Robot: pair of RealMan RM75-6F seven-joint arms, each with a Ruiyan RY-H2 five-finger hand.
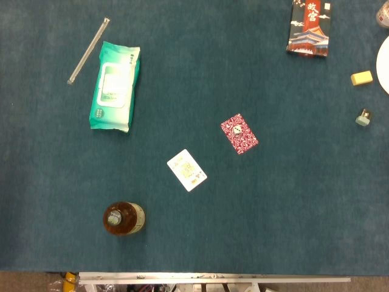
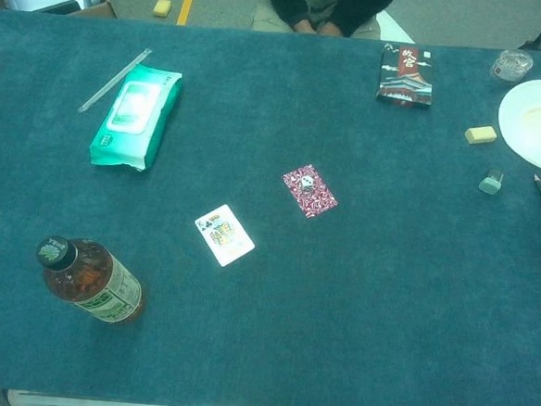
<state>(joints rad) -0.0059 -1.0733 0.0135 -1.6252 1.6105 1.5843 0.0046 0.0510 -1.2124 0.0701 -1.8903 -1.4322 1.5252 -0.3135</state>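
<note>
Teal cloth table (image 1: 285,213), wide and flat, near edge along the bottom of the head view, far edge showing in the chest view. No hand in either view, so finger state cannot be told, nor how any item sits relative to fingers. One green wet-wipe pack (image 1: 115,86) lying flat at the left, with one clear wrapped straw (image 1: 89,50) just beside it, angled toward the far right. One white plate (image 2: 540,123) at the right edge. One tea bottle (image 2: 90,281) upright near the front left, dark cap on. One playing-card box (image 1: 310,27) at the far right. Two loose playing cards near the middle: one face-up card (image 1: 186,170) and one face-down card with a red patterned back (image 1: 239,134), close but apart. One yellow eraser (image 1: 361,78) and one small grey-green object (image 1: 363,117) near the plate, well apart from the cards. Broad bare cloth across the front right.
</note>
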